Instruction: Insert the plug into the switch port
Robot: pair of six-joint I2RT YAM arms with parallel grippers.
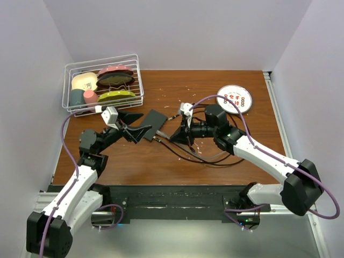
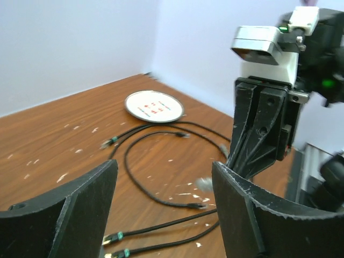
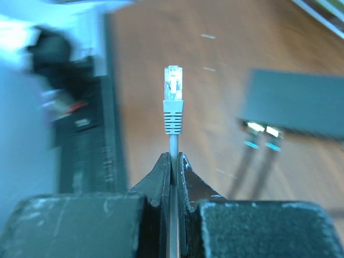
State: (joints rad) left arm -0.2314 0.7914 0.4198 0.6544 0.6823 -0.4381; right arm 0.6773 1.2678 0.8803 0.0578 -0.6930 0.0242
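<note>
holding the cable just behind the plug, my right gripper is pinched tight; left gripper gapes wide, empty, beside the black switch box; advice: square the plug to the port edge, near the two seated cables, then push straight.

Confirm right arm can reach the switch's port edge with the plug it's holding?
Probably yes. The right gripper is shut on the grey cable, its plug sticking out ahead. The switch lies close by, with nothing standing between. Two other cables already sit in that edge.
</note>
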